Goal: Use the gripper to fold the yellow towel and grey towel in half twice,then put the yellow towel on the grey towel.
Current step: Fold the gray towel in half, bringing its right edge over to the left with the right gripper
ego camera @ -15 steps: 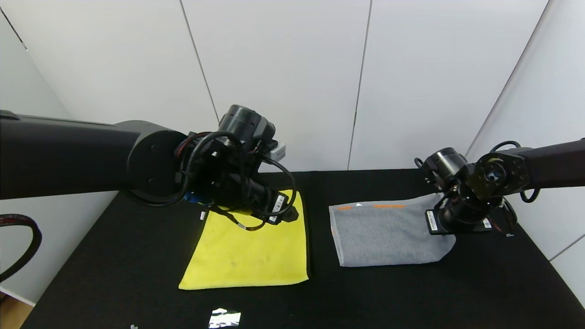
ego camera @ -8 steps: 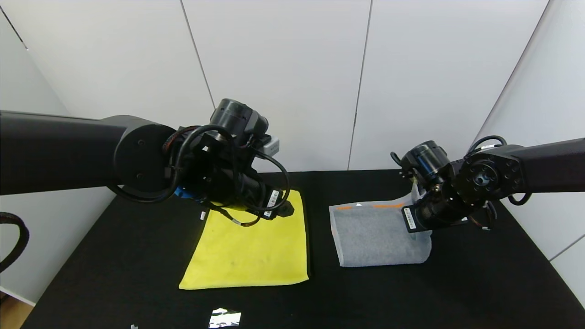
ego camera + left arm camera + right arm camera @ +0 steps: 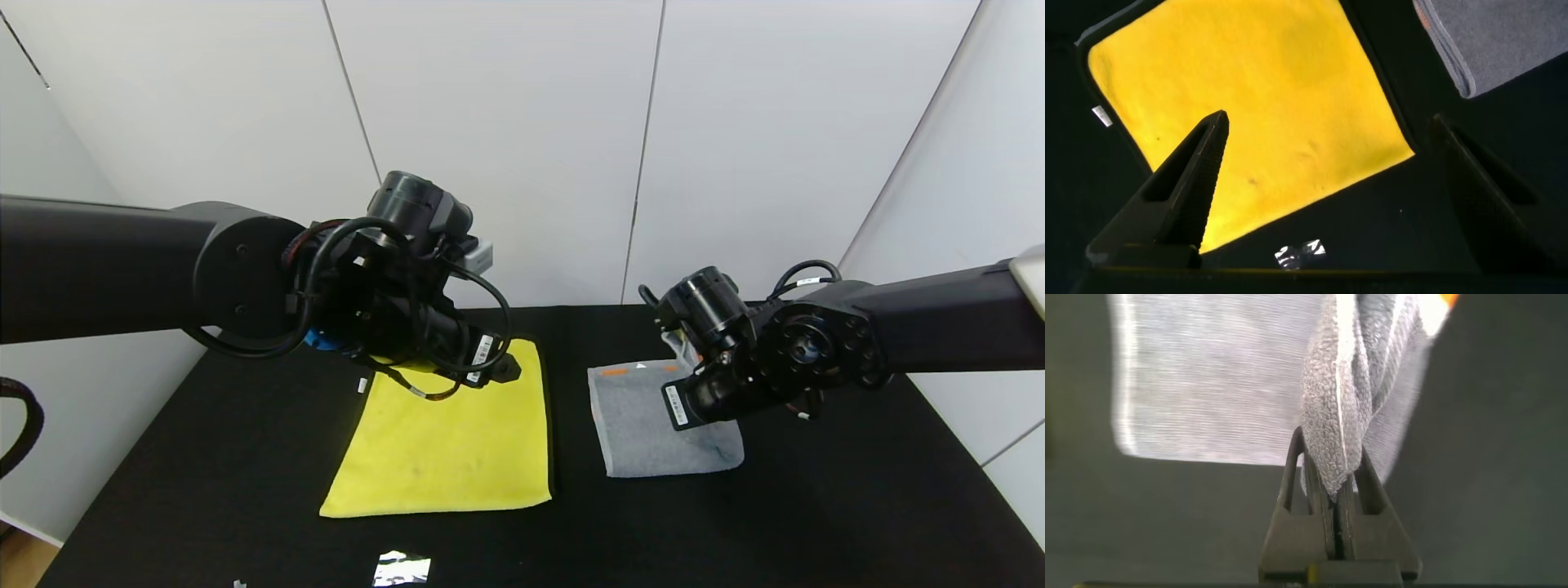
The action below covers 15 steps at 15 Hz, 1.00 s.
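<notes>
Right gripper (image 3: 1333, 508) pinched the grey towel's (image 3: 645, 433) edge above its flat part, left gripper (image 3: 1323, 175) spread wide over the flat yellow towel (image 3: 449, 445), black table (image 3: 816, 523) beneath.

A black surface (image 3: 245, 482) is seen carrying the yellow towel (image 3: 445, 445), laid flat toward the left, and the grey towel (image 3: 645, 433) toward the right, well apart. A small shiny scrap (image 3: 400, 567) lies near the front edge.

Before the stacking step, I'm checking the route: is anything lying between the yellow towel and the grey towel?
Nothing visible does. Only bare black table separates the yellow towel from the grey towel, whose edge the shut right gripper holds.
</notes>
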{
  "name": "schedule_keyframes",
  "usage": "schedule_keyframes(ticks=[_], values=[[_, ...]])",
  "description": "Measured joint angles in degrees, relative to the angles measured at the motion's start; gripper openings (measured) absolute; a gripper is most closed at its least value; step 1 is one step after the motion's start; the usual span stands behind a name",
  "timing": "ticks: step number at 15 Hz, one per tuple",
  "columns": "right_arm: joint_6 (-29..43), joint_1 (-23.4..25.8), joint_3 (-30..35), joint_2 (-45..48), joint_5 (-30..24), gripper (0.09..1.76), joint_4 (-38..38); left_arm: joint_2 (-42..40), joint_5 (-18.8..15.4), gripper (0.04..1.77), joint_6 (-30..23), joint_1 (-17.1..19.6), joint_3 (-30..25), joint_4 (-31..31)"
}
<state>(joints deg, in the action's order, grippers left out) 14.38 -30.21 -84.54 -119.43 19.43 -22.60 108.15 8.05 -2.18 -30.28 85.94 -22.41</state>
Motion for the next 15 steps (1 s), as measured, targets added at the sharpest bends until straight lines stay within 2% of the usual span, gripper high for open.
schedule_keyframes(ticks=[13,14,15], values=[[1.5,-5.7,0.6,-5.6,-3.1,0.15,4.9,0.2,0.0,1.72,0.0,0.3,0.1,0.0],[1.5,-5.9,0.7,-6.1,-3.0,0.21,4.9,0.2,0.0,1.72,0.0,0.3,0.1,0.0],[1.6,-6.0,0.7,-6.6,-2.9,0.39,5.1,0.3,0.0,1.72,0.1,0.3,0.1,0.0]])
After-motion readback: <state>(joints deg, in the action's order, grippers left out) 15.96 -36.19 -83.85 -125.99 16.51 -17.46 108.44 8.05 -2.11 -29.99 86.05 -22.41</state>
